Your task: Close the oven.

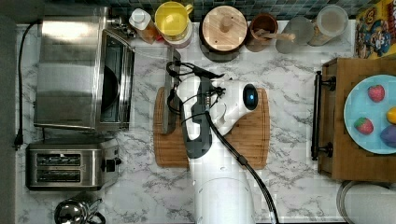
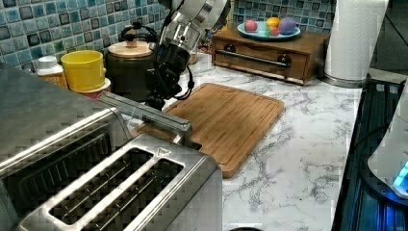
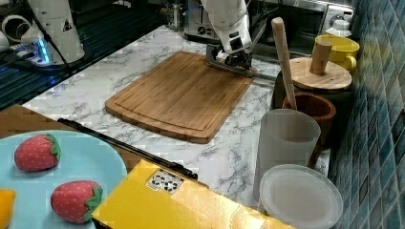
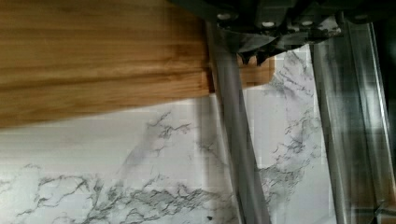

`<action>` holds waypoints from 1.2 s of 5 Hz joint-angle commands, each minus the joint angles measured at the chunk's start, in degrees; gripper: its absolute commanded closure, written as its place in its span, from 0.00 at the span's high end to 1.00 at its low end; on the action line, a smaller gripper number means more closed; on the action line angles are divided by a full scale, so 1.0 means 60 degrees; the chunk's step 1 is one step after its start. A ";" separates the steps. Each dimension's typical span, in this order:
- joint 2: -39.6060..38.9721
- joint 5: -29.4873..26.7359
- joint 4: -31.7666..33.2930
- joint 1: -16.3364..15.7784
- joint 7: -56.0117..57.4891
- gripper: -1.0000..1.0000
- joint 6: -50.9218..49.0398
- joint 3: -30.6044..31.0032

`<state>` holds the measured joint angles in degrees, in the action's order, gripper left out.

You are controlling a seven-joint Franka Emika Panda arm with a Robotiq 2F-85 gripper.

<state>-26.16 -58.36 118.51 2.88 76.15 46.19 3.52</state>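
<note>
I judge the oven (image 1: 70, 70) door stiff, hinged; I'd push its bar handle (image 1: 170, 93), with my fingers (image 4: 254, 51) nearly closed.

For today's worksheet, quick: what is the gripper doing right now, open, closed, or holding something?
Gripper: at the oven door's handle; nearly closed.

The white arm comes down at the far end of the cutting board (image 3: 184, 93), its gripper (image 3: 234, 61) low over the open oven door's long metal handle above the board's far edge; the oven (image 3: 296, 21) stands dark behind it; nearer, a blue plate (image 3: 90, 157) carries two strawberries (image 3: 37, 152); a frosted cup (image 3: 286, 143) stands beside a brown pot (image 3: 310, 107) holding a wooden stick (image 3: 283, 57).
</note>
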 commanded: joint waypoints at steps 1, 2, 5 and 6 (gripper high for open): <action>0.2084 0.0443 -0.1105 -0.0798 -0.0908 0.00 -0.0776 0.0733; 0.1835 0.2000 -0.1386 -0.1436 -0.1927 0.00 -0.0513 0.0845; 0.2252 0.2821 -0.1331 -0.1825 -0.2888 0.00 0.0074 0.1346; 0.2632 0.4030 -0.1300 -0.2243 -0.3746 0.00 0.0349 0.1337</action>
<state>-17.01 -35.59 117.84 -1.94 61.94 47.76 4.79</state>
